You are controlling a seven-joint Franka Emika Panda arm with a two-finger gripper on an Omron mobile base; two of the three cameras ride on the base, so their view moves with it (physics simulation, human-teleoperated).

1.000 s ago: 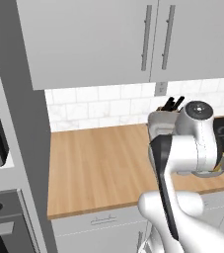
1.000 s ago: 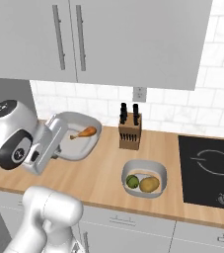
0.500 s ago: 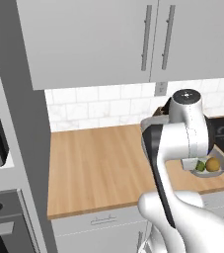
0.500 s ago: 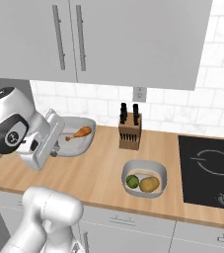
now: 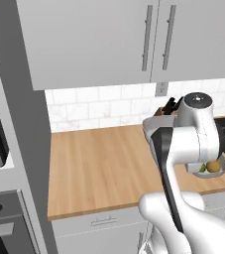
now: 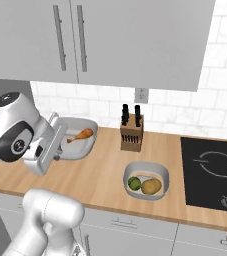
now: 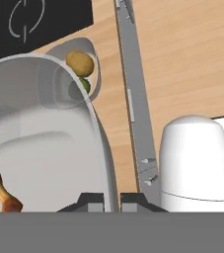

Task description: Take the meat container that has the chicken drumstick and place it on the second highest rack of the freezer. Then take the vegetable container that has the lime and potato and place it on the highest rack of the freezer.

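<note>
Gripping meat container (image 6: 78, 138) rim, fingers (image 7: 91, 201) closed

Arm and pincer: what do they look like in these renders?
The arm has glossy white rounded shells with dark grey to black joint sections and a round dark-centred cap on top. The pincer ends in two small dark, flat-topped tips. No cables are visible.

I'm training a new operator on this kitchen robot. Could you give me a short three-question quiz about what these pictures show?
1. True or false: the pincer is shut on the rim of the meat container.
2. What lies in the meat container? A) lime B) chicken drumstick C) knife
3. Name the two items in the vegetable container.

Key: 1 true. 2 B. 3 the lime and the potato.
</note>
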